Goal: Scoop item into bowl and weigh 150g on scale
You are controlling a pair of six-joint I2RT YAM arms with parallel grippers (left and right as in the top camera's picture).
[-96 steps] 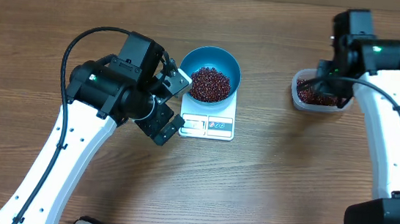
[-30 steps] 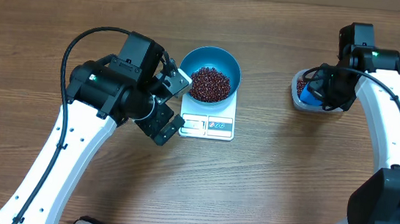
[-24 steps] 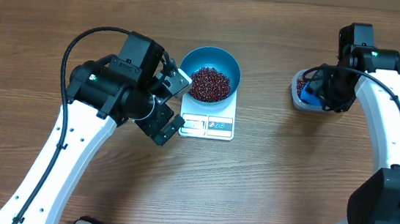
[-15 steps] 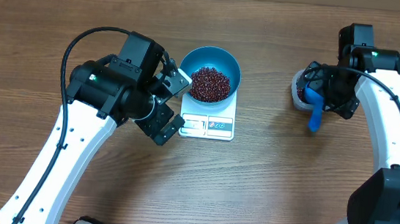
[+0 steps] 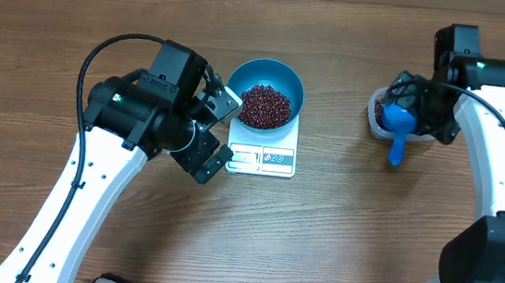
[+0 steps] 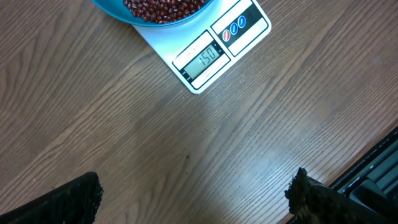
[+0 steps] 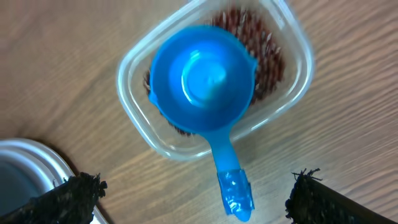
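The beans (image 5: 264, 105) are loose, light and quick to roll, so they travel only by scoop (image 7: 202, 78), best taken by its stiff handle. They heap in the bowl (image 5: 269, 69) on the scale (image 6: 208, 56), which reads 150. More lie in the tub (image 7: 140, 134), beneath the scoop resting there. Left gripper (image 6: 196, 196) and right gripper (image 7: 193, 190) hang empty, jaws apart.
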